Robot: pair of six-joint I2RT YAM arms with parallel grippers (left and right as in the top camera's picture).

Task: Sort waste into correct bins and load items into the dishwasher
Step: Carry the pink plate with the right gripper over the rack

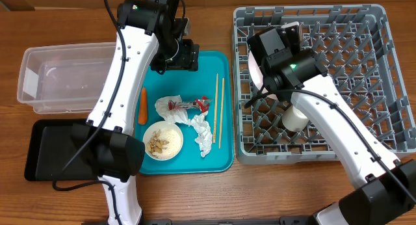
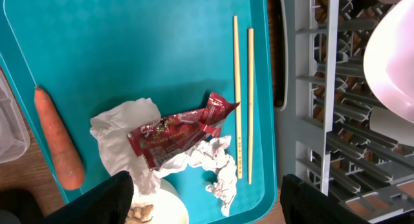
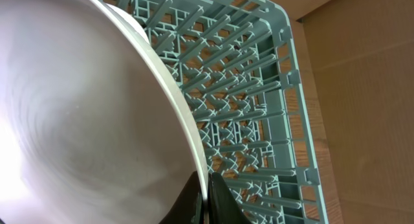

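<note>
The right gripper [image 3: 206, 199] is pinched tight on the plate [image 3: 84, 107] rim, at the 9 o'clock side of the rack [image 1: 364, 49]. The left gripper [image 2: 208, 198] hangs over the tray [image 2: 129, 43] with its fingers apart. The wrapper [image 2: 174, 134] lies at its 6 o'clock.

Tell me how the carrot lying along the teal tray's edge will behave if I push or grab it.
The carrot looks solid and stiff, so it should lift without bending. Its round, tapered body will probably roll in an arc on the smooth teal tray if nudged sideways. Likely dense for its size.
</note>
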